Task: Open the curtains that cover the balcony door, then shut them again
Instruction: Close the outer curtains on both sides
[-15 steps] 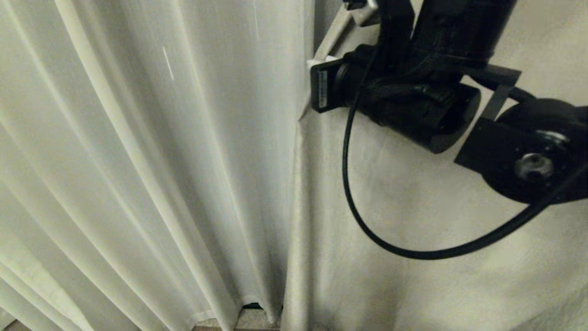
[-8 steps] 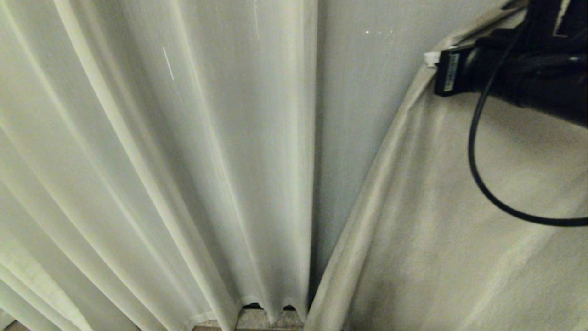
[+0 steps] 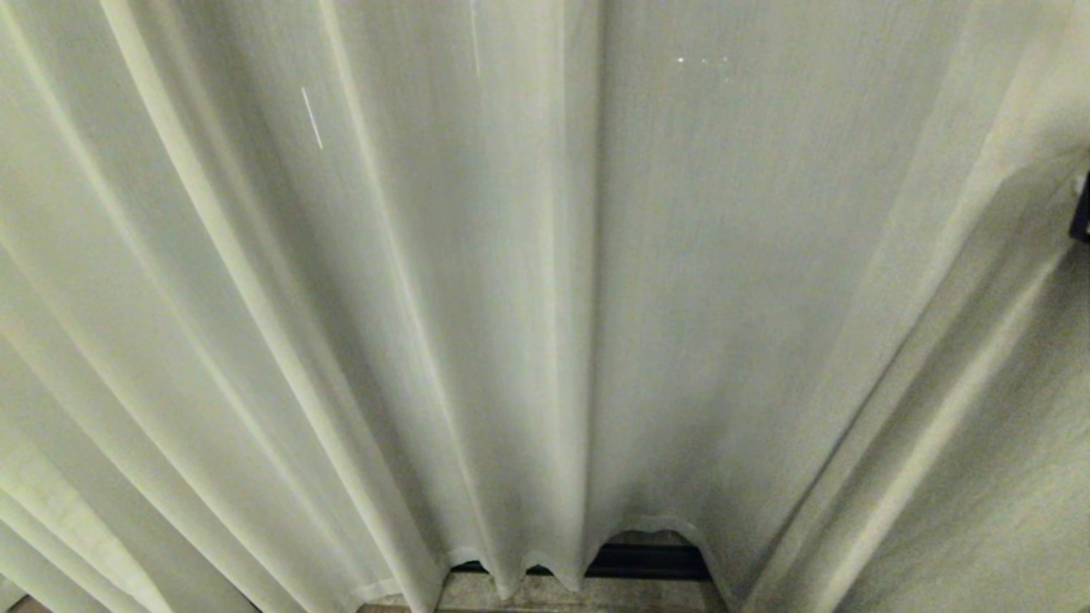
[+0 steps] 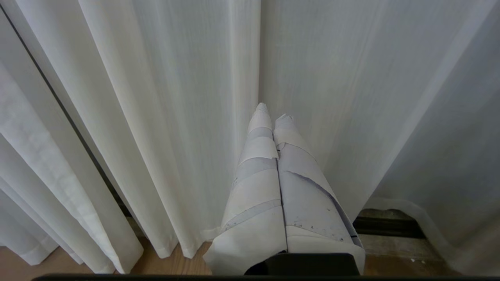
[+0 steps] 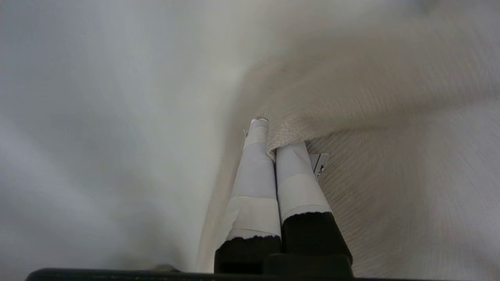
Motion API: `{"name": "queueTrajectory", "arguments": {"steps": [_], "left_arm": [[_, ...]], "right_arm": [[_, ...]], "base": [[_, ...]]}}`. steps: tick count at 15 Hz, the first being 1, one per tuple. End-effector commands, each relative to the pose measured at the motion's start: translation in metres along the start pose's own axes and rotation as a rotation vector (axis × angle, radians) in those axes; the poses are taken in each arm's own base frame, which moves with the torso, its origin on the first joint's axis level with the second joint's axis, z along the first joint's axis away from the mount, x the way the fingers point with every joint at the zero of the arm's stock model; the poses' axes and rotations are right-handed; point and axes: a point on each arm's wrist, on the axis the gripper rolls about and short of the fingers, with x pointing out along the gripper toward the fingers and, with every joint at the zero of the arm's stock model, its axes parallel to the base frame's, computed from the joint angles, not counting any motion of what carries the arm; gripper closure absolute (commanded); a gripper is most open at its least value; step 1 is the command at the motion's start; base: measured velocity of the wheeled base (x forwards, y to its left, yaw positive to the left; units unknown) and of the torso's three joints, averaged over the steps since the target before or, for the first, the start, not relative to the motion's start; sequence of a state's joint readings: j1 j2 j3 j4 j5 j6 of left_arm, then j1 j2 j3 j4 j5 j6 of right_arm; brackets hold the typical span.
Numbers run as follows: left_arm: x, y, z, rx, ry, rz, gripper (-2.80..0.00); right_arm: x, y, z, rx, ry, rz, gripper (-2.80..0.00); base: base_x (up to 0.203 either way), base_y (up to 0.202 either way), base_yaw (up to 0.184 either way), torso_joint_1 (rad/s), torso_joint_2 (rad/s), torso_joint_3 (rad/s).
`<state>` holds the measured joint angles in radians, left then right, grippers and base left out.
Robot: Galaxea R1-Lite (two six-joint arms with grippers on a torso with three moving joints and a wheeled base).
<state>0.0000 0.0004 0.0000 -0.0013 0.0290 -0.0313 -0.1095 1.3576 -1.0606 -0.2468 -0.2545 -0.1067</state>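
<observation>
Your right hand [image 5: 269,136] is clamped on the edge of the cream woven curtain [image 5: 371,117], fingers pinched together with a fold of the fabric caught between the taped tips. In the head view that hand sits at the far right edge, only a dark sliver of it showing, and the woven panel [image 3: 1005,477] hangs bunched on the right. The sheer layer [image 3: 698,255] fills the middle and left, hanging in long vertical pleats down to the floor [image 3: 528,596]. Low down, under the sheer's hem, a dark strip [image 3: 647,558] shows; it may be the balcony door's bottom frame, though the view there is too slim to be sure. Your left hand [image 4: 273,117] hangs low in front of the sheer, fingers together, holding nothing. The relation that matters: the pleats run top to bottom, so travel has to go sideways, across them. The right hand has the grip and the outer side; the sheer lies to its left, nearer your idle left hand.
</observation>
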Motion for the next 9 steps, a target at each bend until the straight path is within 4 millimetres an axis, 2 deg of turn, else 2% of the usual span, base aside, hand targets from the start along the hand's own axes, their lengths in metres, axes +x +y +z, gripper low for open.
{"name": "queueTrajectory", "arguments": {"steps": [1,4,5,7,8,9], "left_arm": [[0.0,0.0,0.0,-0.001,-0.001,0.0,0.0],[0.0,0.0,0.0,-0.001,-0.001,0.001,0.0],[0.0,0.0,0.0,-0.001,-0.001,0.001,0.0],[0.0,0.0,0.0,-0.001,-0.001,0.0,0.0],[0.0,0.0,0.0,-0.001,-0.001,0.001,0.0],[0.0,0.0,0.0,-0.001,-0.001,0.002,0.0]], "right_arm": [[0.0,-0.034,-0.018,0.023,0.056,-0.155,0.0],[0.002,-0.066,-0.047,0.058,0.152,-0.305,0.0],[0.004,-0.072,-0.056,0.066,0.18,-0.335,0.0],[0.006,-0.075,-0.06,0.068,0.194,-0.347,0.0],[0.007,-0.075,-0.06,0.068,0.198,-0.347,-2.73],[0.007,-0.075,-0.06,0.068,0.196,-0.347,-2.8]], "base": [[0.0,0.0,0.0,0.0,0.0,0.0],[0.0,0.0,0.0,0.0,0.0,0.0],[0.0,0.0,0.0,0.0,0.0,0.0],[0.0,0.0,0.0,0.0,0.0,0.0],[0.0,0.0,0.0,0.0,0.0,0.0],[0.0,0.0,0.0,0.0,0.0,0.0]]}}
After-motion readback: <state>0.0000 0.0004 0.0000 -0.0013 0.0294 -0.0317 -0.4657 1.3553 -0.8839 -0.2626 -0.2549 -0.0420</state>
